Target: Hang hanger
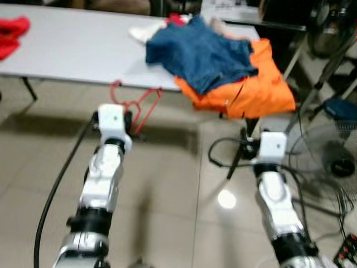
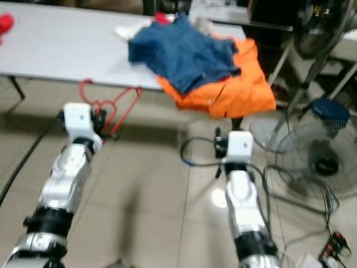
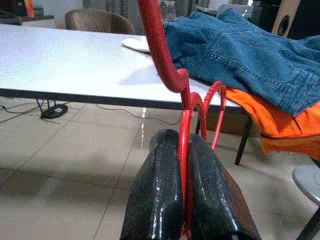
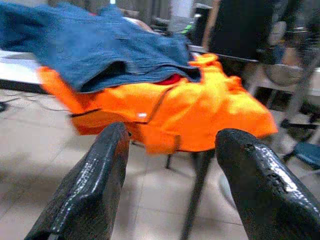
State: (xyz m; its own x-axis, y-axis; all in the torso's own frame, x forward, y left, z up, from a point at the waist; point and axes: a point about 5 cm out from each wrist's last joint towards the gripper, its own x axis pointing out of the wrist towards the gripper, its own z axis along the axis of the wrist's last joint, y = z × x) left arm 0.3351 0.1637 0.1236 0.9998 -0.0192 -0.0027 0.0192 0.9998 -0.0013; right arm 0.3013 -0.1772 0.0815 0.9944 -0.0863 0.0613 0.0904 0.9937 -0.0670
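A: The left gripper point(image 3: 186, 200) is pinching the red hanger point(image 1: 139, 109), both black fingers point(image 3: 155, 195) pressed flat against the thin red wire running between them.

B: And where is the hanger sitting in the scene?

A: It is hanging just beyond the left arm's tip, in front of the near edge of the white table point(image 1: 72, 50), over the tiled floor point(image 1: 167, 184). Its thick hook is curving up past the fingers, toward the tabletop.

B: What is the right side doing?

A: The right gripper point(image 4: 172, 180) is holding its fingers wide apart, gripping nothing, pointing at the orange garment point(image 4: 200, 110) drooping off the table's right end. It is well apart from the hanger.

B: Anything lying on that table?

A: A blue denim jacket point(image 1: 195, 53) is lying on top of the orange garment, and a red cloth point(image 1: 11, 33) is sitting at the far left. A floor fan point(image 1: 329, 156) is standing off to the right.
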